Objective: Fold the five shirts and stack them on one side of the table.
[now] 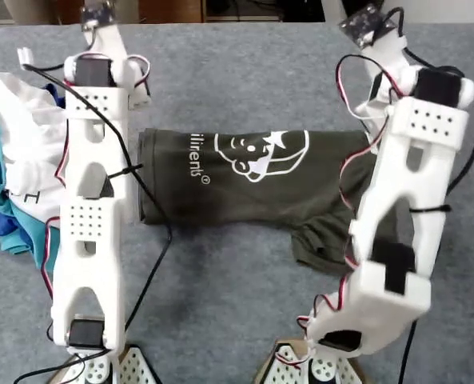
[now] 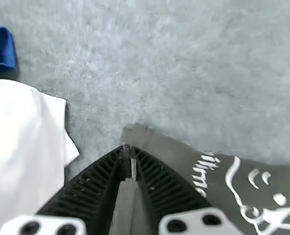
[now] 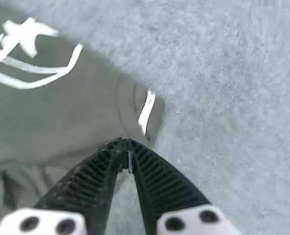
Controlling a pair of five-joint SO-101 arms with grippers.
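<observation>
olive shirt flat mid-tabletop, both claws closed above its ends.
the shirt lies as a folded band across the grey tabletop, white print facing up. its right end is bunched and partly covered by the right arm, and its left edge runs under the left arm. left claw: tips meet in the air by the shirt's corner, with no fabric between the black fingers. right claw: tips pinched together above the shirt's edge, just beside a small sewn label; how much cloth, if any, is caught cannot be made out. from above, both claws are masked by their own arms. pile of shirts, white, teal and blue, sits crumpled at the tabletop's left edge, cut off by the frame. individual shirts cannot be counted there.
</observation>
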